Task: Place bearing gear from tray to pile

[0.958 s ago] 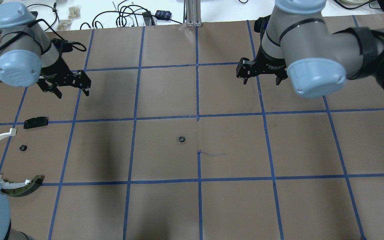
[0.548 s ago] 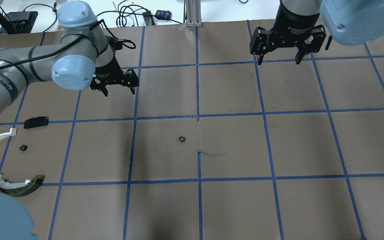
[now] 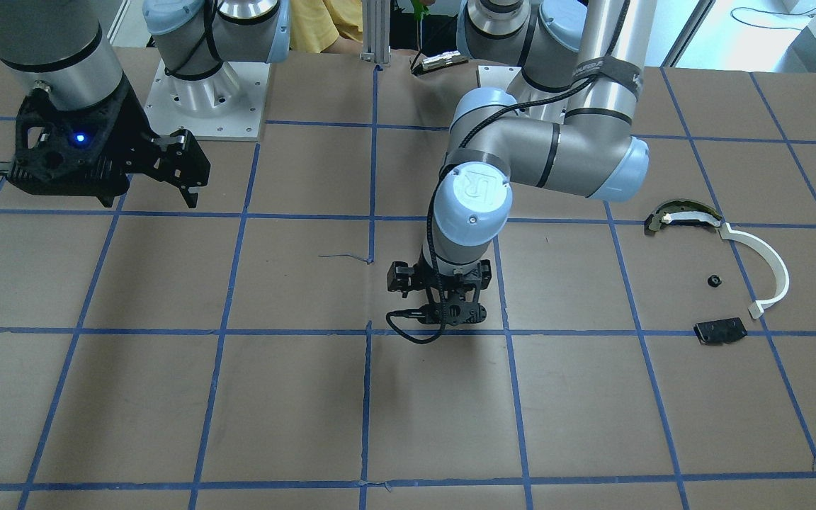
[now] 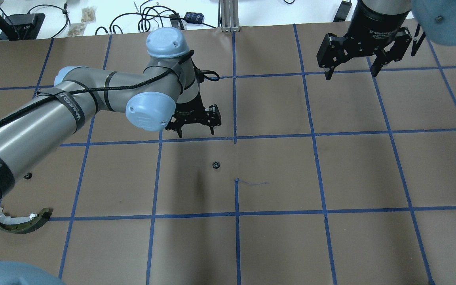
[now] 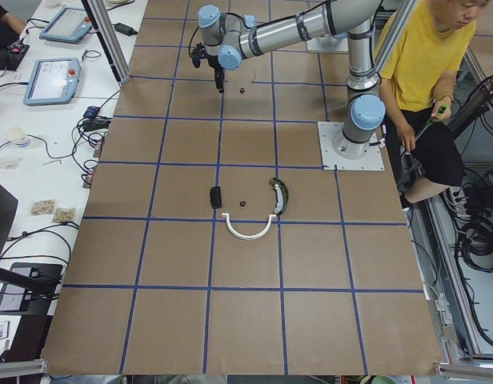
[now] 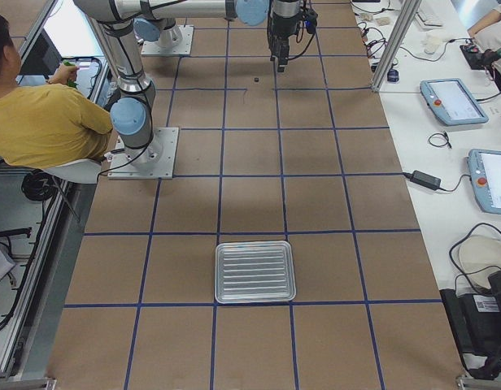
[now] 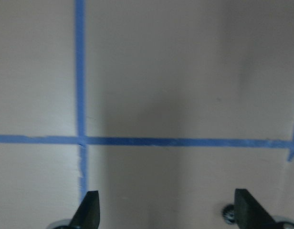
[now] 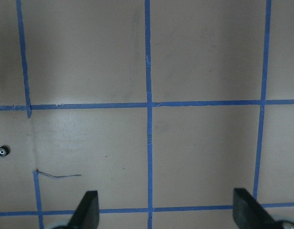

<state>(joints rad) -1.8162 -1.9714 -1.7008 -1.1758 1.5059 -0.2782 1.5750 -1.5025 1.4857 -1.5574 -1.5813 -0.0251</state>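
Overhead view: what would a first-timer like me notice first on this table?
The big grey left arm stretches from the left to the middle of the table, jaws open close to a tiny black gear lying alone. The right arm holds its jaws open at the far right, and a dark curved piece lies at the near left edge.

"UR" on left arm's joint cap (image 3: 479, 185), "2F Adaptive" on right gripper (image 4: 351, 74)
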